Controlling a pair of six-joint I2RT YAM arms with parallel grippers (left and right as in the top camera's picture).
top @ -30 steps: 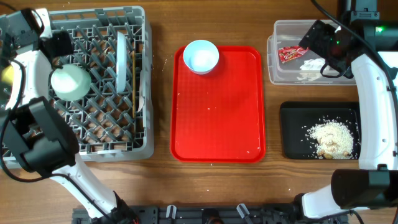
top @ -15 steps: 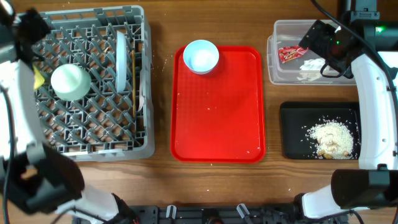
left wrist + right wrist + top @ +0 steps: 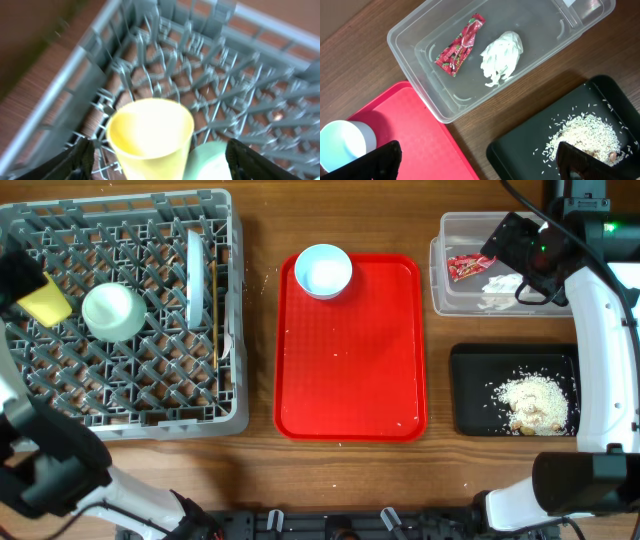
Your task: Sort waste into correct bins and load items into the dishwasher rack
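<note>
The grey dishwasher rack (image 3: 140, 418) holds an upturned pale bowl (image 3: 113, 312), the upright blue plate (image 3: 195, 265) and the wooden stick (image 3: 212, 310). The yellow cup (image 3: 45, 300) lies tilted at the rack's left edge. In the left wrist view the cup (image 3: 150, 135) sits between my left gripper's (image 3: 160, 147) open fingers with a gap on each side, next to the bowl (image 3: 210, 160). The second bowl (image 3: 323, 270) stands on the red tray. My right gripper (image 3: 505, 245) is open and empty above the clear tub (image 3: 440, 280), which holds the red wrapper (image 3: 460, 45) and the white scrap (image 3: 502, 55).
The red tray (image 3: 350, 370) lies in the middle of the table. The black tray (image 3: 470, 395) at the right holds the beige crumbly heap (image 3: 532, 402). The left arm runs along the far left edge of the overhead view.
My left arm has swung out to the left over the rack, and the yellow cup now shows more clearly at the rack's left edge. The right arm has not moved.
</note>
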